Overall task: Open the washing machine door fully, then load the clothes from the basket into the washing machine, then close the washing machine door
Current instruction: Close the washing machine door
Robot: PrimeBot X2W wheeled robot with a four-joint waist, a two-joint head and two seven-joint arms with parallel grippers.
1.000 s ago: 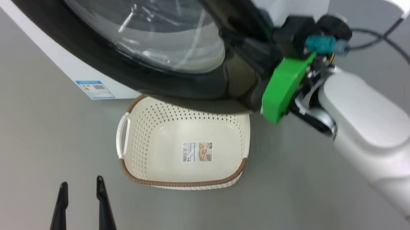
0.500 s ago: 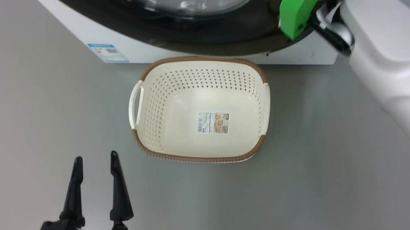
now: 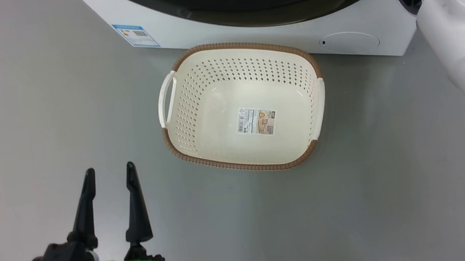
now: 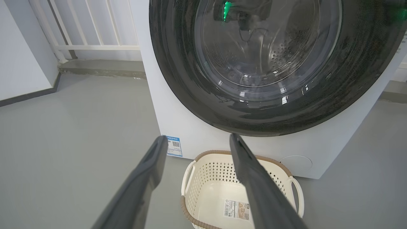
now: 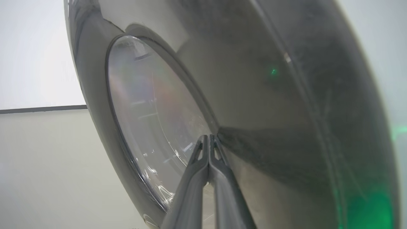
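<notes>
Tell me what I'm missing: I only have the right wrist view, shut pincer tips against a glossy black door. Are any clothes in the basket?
Observer: No. In the head view the basket holds nothing but a paper label on its bottom.
Operator: Is the door closed?
Observer: In the left wrist view the washing machine door looks flush against the washing machine front.
Operator: And the other arm?
Observer: The left pincer is open and empty, apart from the basket, over the floor.
</notes>
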